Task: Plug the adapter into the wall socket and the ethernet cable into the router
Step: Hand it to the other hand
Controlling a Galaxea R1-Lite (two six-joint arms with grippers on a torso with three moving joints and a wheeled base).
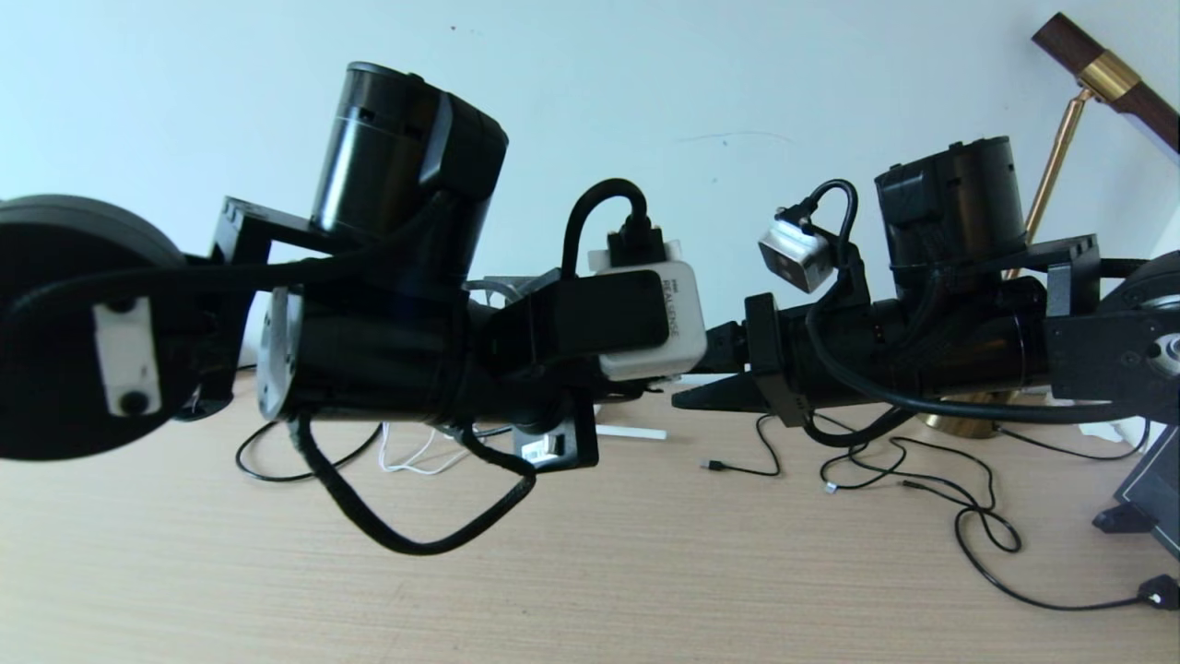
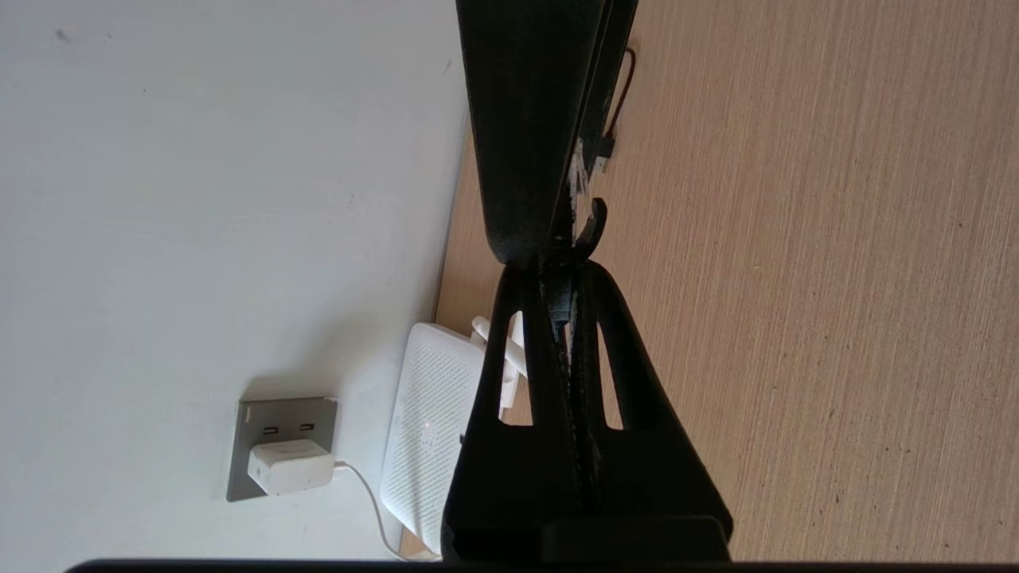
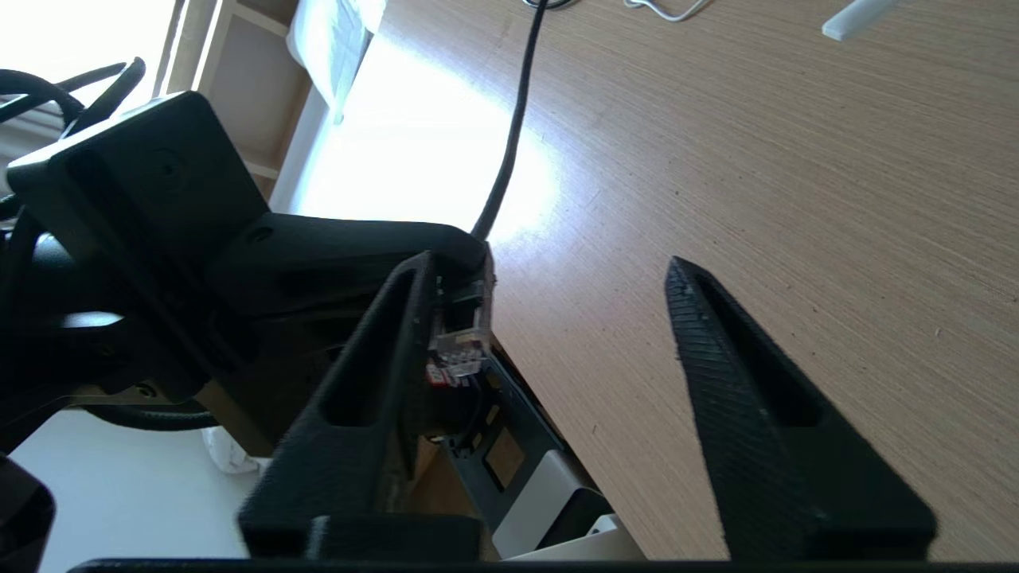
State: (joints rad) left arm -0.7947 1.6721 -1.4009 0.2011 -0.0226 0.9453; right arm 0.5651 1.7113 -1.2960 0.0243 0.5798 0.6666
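A: Head view first. What shows?

B: 2 black arms cross the middle of the frame over a wooden table (image 1: pixel 590 572). The left arm fills the left and centre, the right arm comes in from the right edge. The right gripper's fingers show near the centre. Thin black cords (image 1: pixel 959 503) lie loose at lower right.

A: Left wrist view?

B: The left gripper (image 2: pixel 567 306) has its jaws pressed together, clamped on the ethernet cable (image 2: pixel 593 227), of which only a short black curl shows at frame centre. At lower left the adapter (image 2: pixel 288 465) sits plugged into the wall socket (image 2: pixel 243 446), its thin cord running toward the bottom edge. Just beside it the router (image 2: pixel 426 430) stands against the wall, its long axis up and down the frame.

A: Right wrist view?

B: The right gripper (image 3: pixel 557 318) has its jaws standing well apart, the cable's plug between them. The cable's clear plug (image 3: pixel 460 342) sits at frame centre beside 1 finger (image 3: pixel 374 374), pointing toward the bottom of the frame; whether they touch I cannot tell. The black cable runs from it toward the top edge.
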